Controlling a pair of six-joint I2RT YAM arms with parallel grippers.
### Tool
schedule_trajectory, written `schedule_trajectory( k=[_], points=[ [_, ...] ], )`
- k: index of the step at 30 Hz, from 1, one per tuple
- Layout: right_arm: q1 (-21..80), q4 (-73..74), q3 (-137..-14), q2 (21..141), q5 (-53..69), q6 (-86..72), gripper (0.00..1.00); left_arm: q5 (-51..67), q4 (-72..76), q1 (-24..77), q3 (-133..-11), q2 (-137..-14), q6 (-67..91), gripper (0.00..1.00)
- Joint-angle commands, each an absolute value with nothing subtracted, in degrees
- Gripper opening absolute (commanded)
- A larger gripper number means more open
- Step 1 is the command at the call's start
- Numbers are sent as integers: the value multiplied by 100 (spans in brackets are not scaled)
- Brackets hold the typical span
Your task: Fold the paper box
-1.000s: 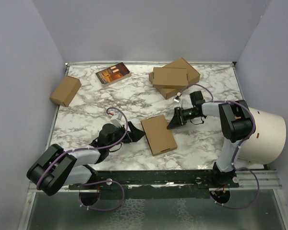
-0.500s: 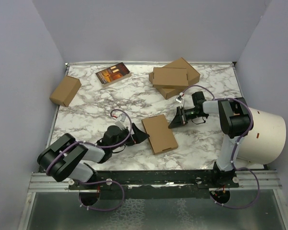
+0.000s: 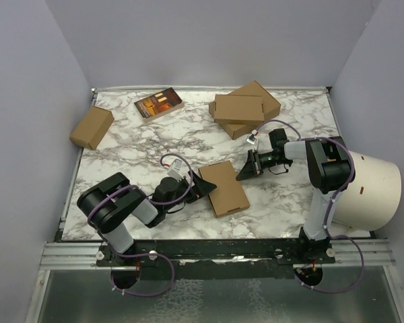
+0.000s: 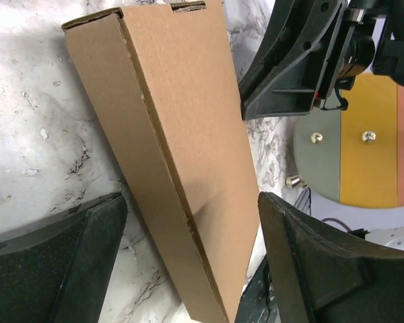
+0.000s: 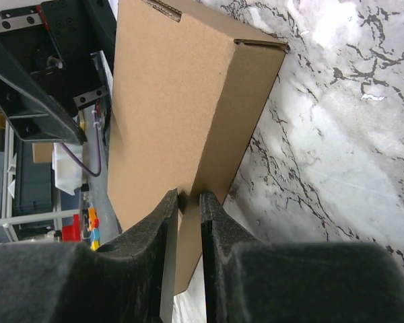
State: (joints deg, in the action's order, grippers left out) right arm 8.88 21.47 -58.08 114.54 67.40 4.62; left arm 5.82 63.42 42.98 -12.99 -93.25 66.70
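The paper box (image 3: 223, 188) lies flat and closed in the middle of the marble table, a thin brown cardboard mailer. My left gripper (image 3: 202, 184) reaches it from the left, low over the table. In the left wrist view the box (image 4: 182, 121) runs between the open fingers of the left gripper (image 4: 192, 202). My right gripper (image 3: 242, 175) comes from the right. Its fingers (image 5: 168, 222) stand almost together, and the tips of the right gripper (image 5: 188, 195) sit at the top right edge of the box (image 5: 175, 101). The box's edge shows in the thin gap.
A stacked pair of folded brown boxes (image 3: 242, 108) sits at the back right. A small carton (image 3: 91, 127) lies at the back left, with a dark printed packet (image 3: 159, 104) behind the middle. A white drum (image 3: 370, 192) stands beside the right arm.
My left arm has slid right until its jaws flank the box's left side, and they have narrowed a little. The right gripper's fingers have closed further at the box's right edge.
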Motion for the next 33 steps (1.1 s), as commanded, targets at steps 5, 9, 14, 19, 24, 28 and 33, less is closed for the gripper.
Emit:
schedule_trajectory(
  k=[5,9,14,19,24,28,33],
  points=[
    [819,2202,-5832,11718,6140,695,17,288,7273,4421,-1268,-10107,7184,72],
    [822,2201,-5845,11718,6186,704,17,253,7486,4435,-1330,-10307,7166,56],
    [823,2248,-5873,11658,6272,768,19,296,7708,4433,-1362,-10498,7121,41],
    [824,2504,-6032,11461,6459,1078,31,293,7772,4423,-1264,-10372,6952,30],
    [826,2698,-6093,10952,6363,1463,52,187,7039,4305,-1121,-9661,6562,24],
    [826,2763,-6108,10553,6296,1665,57,145,5795,4073,-1079,-8629,6208,21],
    [826,2778,-6099,10204,6317,1755,57,279,3627,3445,-1318,-7260,5496,18]
  ],
)
